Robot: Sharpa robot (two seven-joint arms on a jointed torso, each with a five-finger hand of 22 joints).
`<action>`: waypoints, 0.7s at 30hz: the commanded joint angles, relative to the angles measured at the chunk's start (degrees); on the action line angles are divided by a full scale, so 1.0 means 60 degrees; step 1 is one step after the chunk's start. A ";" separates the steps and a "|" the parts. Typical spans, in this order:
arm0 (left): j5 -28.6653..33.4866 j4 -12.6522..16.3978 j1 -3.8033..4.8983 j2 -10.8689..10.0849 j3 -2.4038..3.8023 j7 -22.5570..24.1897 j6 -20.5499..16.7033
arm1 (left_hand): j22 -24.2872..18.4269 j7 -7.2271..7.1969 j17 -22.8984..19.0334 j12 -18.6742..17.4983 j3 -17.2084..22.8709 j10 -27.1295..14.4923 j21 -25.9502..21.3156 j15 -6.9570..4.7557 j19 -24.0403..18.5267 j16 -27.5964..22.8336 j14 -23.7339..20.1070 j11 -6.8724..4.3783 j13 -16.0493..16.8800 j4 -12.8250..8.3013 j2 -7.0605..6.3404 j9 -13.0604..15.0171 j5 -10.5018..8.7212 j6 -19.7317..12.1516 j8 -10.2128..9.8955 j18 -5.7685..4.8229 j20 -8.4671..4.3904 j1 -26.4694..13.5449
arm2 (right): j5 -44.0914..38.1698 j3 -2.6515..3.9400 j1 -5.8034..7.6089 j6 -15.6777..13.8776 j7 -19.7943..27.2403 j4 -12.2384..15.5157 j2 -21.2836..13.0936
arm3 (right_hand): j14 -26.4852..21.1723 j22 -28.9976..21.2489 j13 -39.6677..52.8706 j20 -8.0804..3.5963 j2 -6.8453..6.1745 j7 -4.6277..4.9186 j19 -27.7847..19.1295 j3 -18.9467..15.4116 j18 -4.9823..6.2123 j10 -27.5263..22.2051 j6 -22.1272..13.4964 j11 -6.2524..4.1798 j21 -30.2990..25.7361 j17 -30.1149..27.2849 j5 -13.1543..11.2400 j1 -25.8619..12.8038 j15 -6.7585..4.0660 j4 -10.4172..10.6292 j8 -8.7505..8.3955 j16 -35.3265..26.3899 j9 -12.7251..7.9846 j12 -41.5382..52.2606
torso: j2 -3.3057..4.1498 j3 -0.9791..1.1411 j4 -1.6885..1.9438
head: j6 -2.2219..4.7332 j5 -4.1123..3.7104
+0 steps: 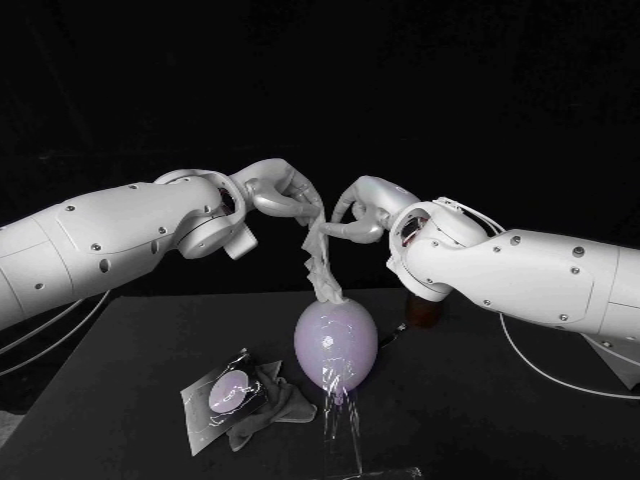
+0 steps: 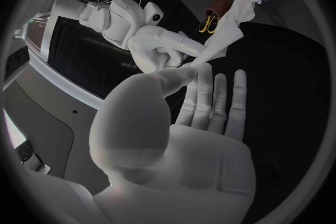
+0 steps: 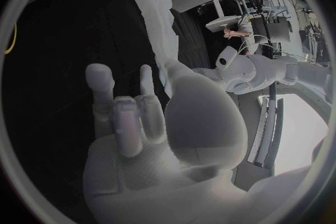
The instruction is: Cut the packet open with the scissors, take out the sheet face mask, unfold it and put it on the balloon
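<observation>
Hands first: my left hand and my right hand are up in the middle of the frame, both pinching the top of the sheet face mask. The mask hangs down to the top end of the balloon on the worktop. The packet lies at the lower left.

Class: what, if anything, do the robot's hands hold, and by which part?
The left hand and right hand both pinch the sheet face mask by its upper end, above the balloon.

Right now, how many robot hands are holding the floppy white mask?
2. The left robot hand and the right robot hand both pinch the sheet mask, close together above the balloon.
</observation>
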 commanded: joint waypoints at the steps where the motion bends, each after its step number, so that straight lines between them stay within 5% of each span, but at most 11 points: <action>1: 0.0079 0.0028 0.0022 0.0022 0.0014 -0.0048 0.0147 | 0.0045 0.0023 -0.0012 0.0062 0.0066 -0.0031 0.0100 -0.0026 -0.0120 0.0047 0.0071 -0.0061 -0.0022 -0.0001 -0.0003 0.1000 0.0060 0.0078 -0.0060 -0.0031 0.0001 -0.0077 | -0.0357 0.0004 -0.0012 -0.0275 -0.0192 0.0014 0.0026 | 0.0914 0.0065 0.1548 -0.0042 0.0093 -0.0019 0.0061 -0.0063 -0.0194 0.0452 0.0095 -0.0085 0.0072 0.2336 0.0170 -0.0003 -0.0057 0.0005 0.0056 0.0039 0.0015 0.0068 | -0.0004 -0.0002 -0.0009 | 0.0002 -0.0004; 21: 0.0087 -0.0015 0.0021 0.0082 0.0014 -0.0152 0.0275 | 0.0263 0.0018 -0.0020 0.0120 0.0112 -0.0022 0.0354 -0.0034 -0.0268 0.0064 0.0103 -0.0068 -0.0086 -0.0084 0.0001 0.1114 0.0134 0.0124 -0.0142 -0.0024 0.0005 -0.0168 | -0.0203 0.0005 -0.0082 -0.0323 -0.0031 0.0239 0.0106 | 0.0970 0.0309 0.1664 -0.0092 0.0009 -0.0082 0.0088 -0.0206 -0.0225 0.0521 0.0206 -0.0142 0.0285 0.2463 0.0261 -0.0161 -0.0105 0.0014 0.0198 0.0087 0.0030 0.0144 | 0.0000 -0.0006 0.0003 | -0.0010 -0.0008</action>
